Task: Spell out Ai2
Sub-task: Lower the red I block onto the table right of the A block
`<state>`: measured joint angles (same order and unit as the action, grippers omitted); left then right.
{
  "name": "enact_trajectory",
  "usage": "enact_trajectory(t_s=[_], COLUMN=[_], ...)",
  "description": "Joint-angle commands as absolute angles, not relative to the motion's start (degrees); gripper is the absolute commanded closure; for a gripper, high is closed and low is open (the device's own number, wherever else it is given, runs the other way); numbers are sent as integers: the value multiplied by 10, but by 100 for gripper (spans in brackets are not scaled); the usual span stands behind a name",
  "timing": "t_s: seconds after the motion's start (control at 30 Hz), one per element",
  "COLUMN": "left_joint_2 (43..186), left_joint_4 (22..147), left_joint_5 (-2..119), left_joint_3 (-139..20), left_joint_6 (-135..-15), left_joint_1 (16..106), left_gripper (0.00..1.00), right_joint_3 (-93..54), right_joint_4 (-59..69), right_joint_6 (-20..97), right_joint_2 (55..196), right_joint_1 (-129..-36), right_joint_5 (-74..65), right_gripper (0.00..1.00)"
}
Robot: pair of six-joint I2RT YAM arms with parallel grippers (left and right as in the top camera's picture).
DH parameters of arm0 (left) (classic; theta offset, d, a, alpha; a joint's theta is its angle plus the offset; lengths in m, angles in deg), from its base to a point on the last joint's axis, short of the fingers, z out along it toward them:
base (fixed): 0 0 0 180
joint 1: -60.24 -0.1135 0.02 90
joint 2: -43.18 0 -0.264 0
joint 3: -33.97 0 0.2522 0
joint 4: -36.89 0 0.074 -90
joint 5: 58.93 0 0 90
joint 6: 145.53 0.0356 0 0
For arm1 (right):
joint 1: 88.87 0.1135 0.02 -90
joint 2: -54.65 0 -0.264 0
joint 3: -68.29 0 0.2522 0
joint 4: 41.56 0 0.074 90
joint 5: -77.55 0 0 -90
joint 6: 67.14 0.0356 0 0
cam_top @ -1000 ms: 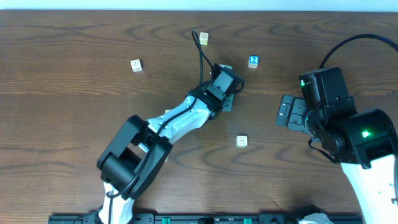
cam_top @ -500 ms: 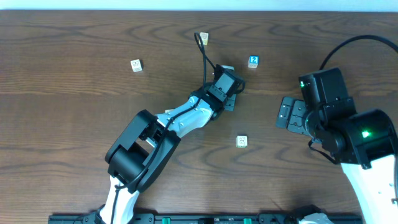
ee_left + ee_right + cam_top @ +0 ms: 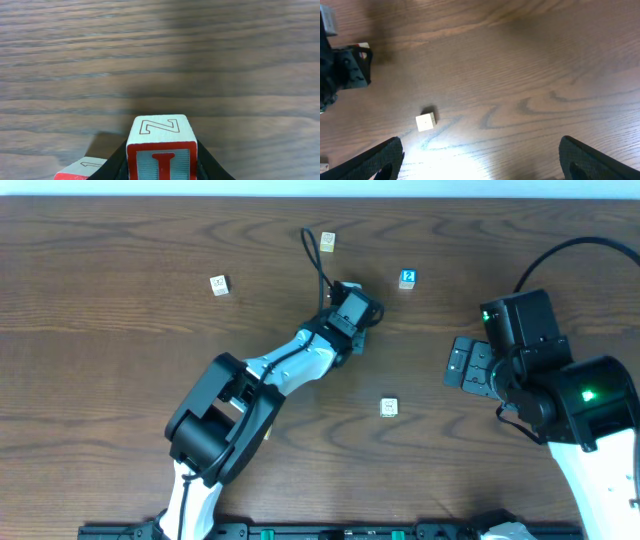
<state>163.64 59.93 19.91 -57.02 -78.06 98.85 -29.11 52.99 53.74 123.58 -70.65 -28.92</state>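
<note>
My left gripper [image 3: 352,308] is shut on a wooden block [image 3: 161,150] with a red I on its near face and a Z on top, at the table's far middle. A second red-edged block [image 3: 80,169] lies just left of the jaws. A blue block with a 2 [image 3: 407,278] sits to the right of the left gripper. Pale blocks lie at the far middle [image 3: 327,241], the far left [image 3: 219,284] and the near middle [image 3: 389,407], the last also in the right wrist view [image 3: 425,121]. My right gripper [image 3: 466,366] is open and empty.
A black cable [image 3: 318,260] loops from the left wrist past the far pale block. The dark wood table [image 3: 120,380] fills the views. The left gripper shows at the left edge of the right wrist view [image 3: 347,70].
My left gripper has shifted a little to the left and towards the far edge with the I block in it. The right arm has not moved.
</note>
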Motion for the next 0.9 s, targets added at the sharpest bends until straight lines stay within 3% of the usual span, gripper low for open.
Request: enact_trajectory(t_s=[0.0, 0.87], left_joint_2=[1647, 1644], left_joint_4=[608, 710], left_joint_5=[184, 279], left_joint_3=[-586, -589], left_joint_6=[-785, -860], left_joint_1=[977, 974], left_gripper=[85, 90], right_joint_3=[-297, -297], right_joint_4=[531, 532], right_joint_6=[545, 545], right_joint_2=[1230, 1230], right_joint_1=[-710, -710], right_joint_5=[-293, -294], right_gripper=[1, 1])
